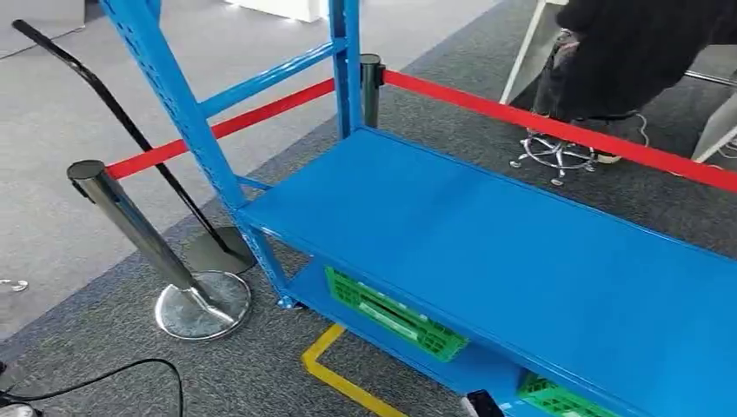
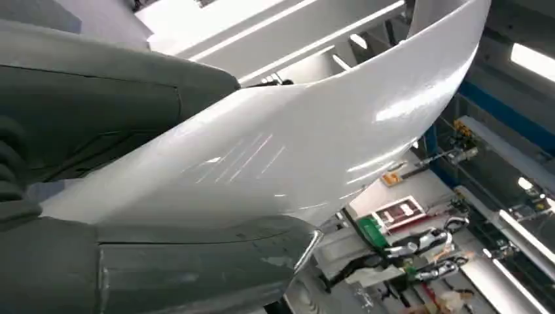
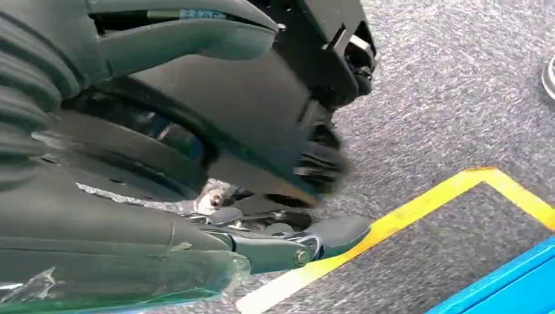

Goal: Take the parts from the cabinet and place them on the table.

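Close behind the left wrist, the left hand [image 2: 131, 216] is holding a large glossy white curved part [image 2: 294, 150], its grey thumb lying over one face and the fingers pressing under the other. Beside the other wrist, the right hand [image 3: 196, 183] is hanging low over the grey carpet [image 3: 458, 98], near the yellow floor tape [image 3: 406, 222]; whether its fingers are holding anything, I cannot tell, since dark body parts are crowding that view.

Ahead and below, the blue shelf unit [image 1: 487, 234] is showing a bare top deck, with green crates [image 1: 391, 313] sitting on the lower level.

The white part is looking slick and broad, so it could be slipping or twisting in the grasp if the arm is swinging fast. Its long curve could also be catching on the blue upright [image 1: 191, 122] or the near deck edge.

Further left, a chrome stanchion [image 1: 139, 234] and the red barrier belt [image 1: 556, 126] are closing off that side, while a person [image 1: 626, 52] is sitting beyond the belt; open room seems to lie mainly over the deck itself
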You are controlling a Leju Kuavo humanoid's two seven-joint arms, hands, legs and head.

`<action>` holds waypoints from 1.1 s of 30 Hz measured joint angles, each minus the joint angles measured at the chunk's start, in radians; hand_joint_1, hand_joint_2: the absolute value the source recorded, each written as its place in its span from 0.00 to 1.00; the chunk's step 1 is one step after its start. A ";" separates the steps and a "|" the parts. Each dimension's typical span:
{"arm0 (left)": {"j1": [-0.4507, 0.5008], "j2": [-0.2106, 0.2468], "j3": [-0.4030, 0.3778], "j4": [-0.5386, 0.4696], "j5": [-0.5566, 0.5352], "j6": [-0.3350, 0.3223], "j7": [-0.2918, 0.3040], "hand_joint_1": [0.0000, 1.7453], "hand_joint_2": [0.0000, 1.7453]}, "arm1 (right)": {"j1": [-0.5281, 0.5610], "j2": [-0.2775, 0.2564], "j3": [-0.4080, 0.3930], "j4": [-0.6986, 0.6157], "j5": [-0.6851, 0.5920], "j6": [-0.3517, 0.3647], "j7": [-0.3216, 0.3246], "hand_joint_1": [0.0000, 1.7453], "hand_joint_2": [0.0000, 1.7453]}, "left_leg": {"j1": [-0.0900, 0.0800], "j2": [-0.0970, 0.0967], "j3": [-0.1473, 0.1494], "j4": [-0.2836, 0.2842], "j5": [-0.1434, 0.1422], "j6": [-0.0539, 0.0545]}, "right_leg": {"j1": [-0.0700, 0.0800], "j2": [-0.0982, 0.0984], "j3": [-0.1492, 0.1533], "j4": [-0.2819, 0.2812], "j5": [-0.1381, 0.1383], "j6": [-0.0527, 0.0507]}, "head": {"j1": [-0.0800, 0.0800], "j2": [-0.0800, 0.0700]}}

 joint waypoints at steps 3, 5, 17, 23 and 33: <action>0.001 0.001 0.002 0.001 -0.001 0.000 0.000 1.00 1.00 | -0.002 0.001 0.000 0.000 0.001 0.000 -0.002 0.00 1.00 | -0.001 -0.009 -0.009 0.011 -0.001 0.000 | 0.001 -0.005 0.010 -0.010 0.005 0.007 | 0.000 0.000; 0.001 0.001 0.002 0.001 -0.001 0.000 0.000 1.00 1.00 | -0.001 0.000 -0.002 0.000 0.000 0.002 0.000 0.00 1.00 | 0.001 -0.009 -0.008 0.009 0.000 -0.002 | 0.004 -0.004 0.009 -0.008 0.007 0.005 | -0.001 0.000; 0.001 0.001 0.002 0.000 -0.002 0.000 0.000 1.00 1.00 | -0.001 0.001 -0.003 0.000 0.010 0.008 0.005 0.00 1.00 | -0.003 -0.008 -0.013 0.016 -0.005 -0.002 | 0.000 -0.003 0.007 -0.007 0.006 0.008 | 0.000 0.000; 0.003 0.001 -0.005 -0.001 -0.006 0.000 0.000 1.00 1.00 | -0.006 0.001 -0.003 0.000 0.009 0.011 0.010 0.00 1.00 | 0.005 0.003 -0.004 -0.008 0.009 0.012 | 0.003 -0.025 -0.119 0.245 -0.128 0.023 | 0.007 0.000; -0.002 0.004 -0.033 -0.001 -0.053 0.000 0.000 1.00 1.00 | -0.006 0.000 -0.011 0.000 0.002 0.033 0.005 0.00 1.00 | -0.002 -0.002 -0.014 0.016 0.001 0.008 | 0.004 -0.012 0.000 -0.002 0.010 0.005 | 0.006 0.000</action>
